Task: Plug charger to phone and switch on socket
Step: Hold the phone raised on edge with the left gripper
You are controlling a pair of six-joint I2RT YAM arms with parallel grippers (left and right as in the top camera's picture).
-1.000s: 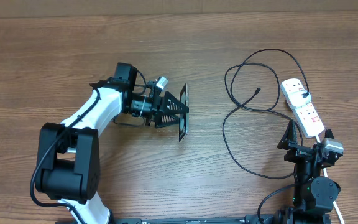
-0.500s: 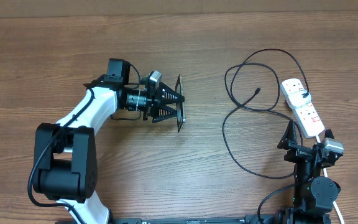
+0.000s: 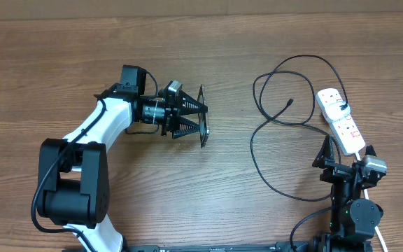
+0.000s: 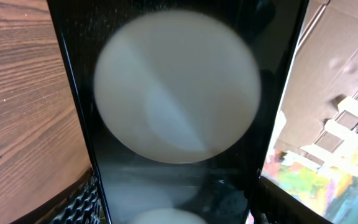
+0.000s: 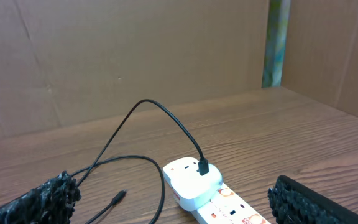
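Left jaws are clamped around the phone (image 3: 203,136), spread to its width and holding it up on edge, well to the left of the socket (image 3: 339,120). The charger (image 3: 256,157) sprawls in loops just left of the socket. One end is plugged into the socket's far end, and the free tip (image 3: 288,103) lies loose beside it. Right jaws gape wide, empty, right at the socket's near end.
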